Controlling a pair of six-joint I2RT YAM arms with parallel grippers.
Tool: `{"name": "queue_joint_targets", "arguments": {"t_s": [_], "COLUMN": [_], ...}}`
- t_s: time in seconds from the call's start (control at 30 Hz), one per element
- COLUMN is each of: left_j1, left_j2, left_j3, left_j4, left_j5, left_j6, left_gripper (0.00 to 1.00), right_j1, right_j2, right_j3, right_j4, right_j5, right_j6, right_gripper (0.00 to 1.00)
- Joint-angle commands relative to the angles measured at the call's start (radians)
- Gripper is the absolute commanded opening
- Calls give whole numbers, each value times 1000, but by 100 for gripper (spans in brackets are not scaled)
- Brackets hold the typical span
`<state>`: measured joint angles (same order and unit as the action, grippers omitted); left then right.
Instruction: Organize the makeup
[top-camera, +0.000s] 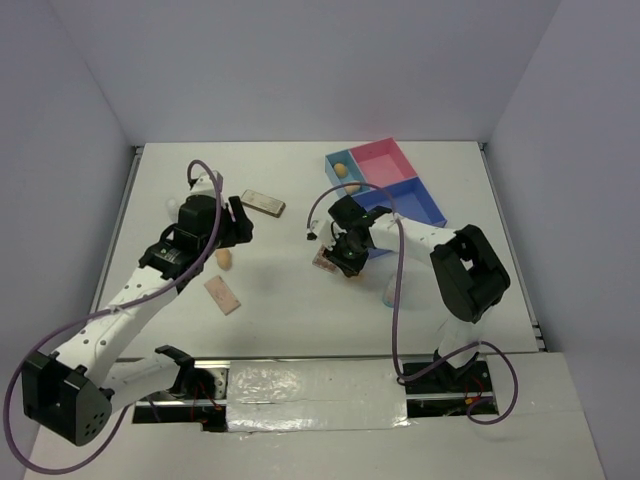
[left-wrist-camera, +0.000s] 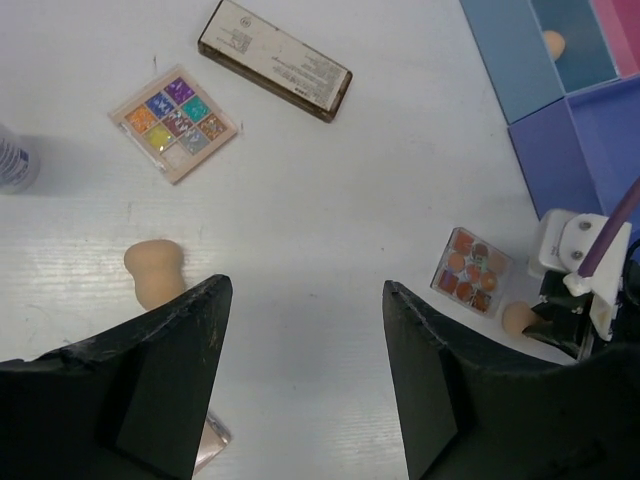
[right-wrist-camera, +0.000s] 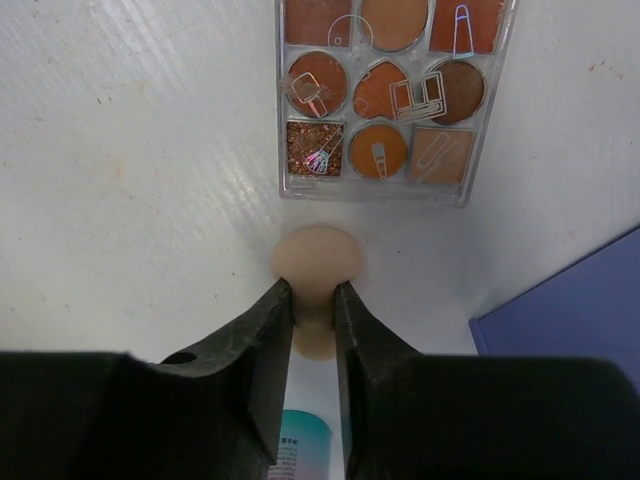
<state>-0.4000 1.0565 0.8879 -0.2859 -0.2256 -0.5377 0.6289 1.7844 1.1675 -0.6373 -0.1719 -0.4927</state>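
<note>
Tan foam is bulging between the jaws of the right gripper (right-wrist-camera: 313, 300), which are pinching nearly shut on the narrow waist of an egg-shaped sponge (right-wrist-camera: 317, 258). That sponge is resting on the table (right-wrist-camera: 120, 150), just beside the orange palette (right-wrist-camera: 390, 95) and near a corner of the divided tray (right-wrist-camera: 570, 300). The left gripper (left-wrist-camera: 305, 290) is hanging wide open, holding nothing.

Such soft foam is probably giving under the pinch, so it could be slipping free as the arm lifts. The fingers are also working low, and a sideways drag risks shoving the orange palette or knocking the small bottle (right-wrist-camera: 300, 445) lying close beneath them.

Only the right wrist view is showing this grip; from above, the arm is covering it. The left wrist view is supplying what the right one is missing: a loose sponge (left-wrist-camera: 152, 268) beside one of its own fingers, the multicolour palette (left-wrist-camera: 173, 122), the brown-gold palette (left-wrist-camera: 275, 60), and a stored sponge (left-wrist-camera: 553, 42) lying in the tray's light-blue compartment.
</note>
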Motion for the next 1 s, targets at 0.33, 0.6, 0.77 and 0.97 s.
{"name": "queue_joint_targets", "arguments": {"t_s": [0.33,0.6,0.77,0.97], "left_j1": [6,23,29,33], "left_j2": [-92,-118,-142,-165], "left_j3": [-121,-161,-176,-188], "left_j4": [-13,-33,-52,-76], "left_j5": [-90,-101,-118,-127], "left_j6": [-90,-130,-145,-166], "left_gripper": [73,73,76,79], "right_j1": [-35,-187,-265,-305], "right_j2": [-246,-168,10,194], "right_j3": [40,288,510,650], "right_j4": [-45,126,183,226], "right_j5": [-161,-184,-114,-32], "right_j6": [-174,-52,153,250], "right_gripper": [11,0,0,0]}}
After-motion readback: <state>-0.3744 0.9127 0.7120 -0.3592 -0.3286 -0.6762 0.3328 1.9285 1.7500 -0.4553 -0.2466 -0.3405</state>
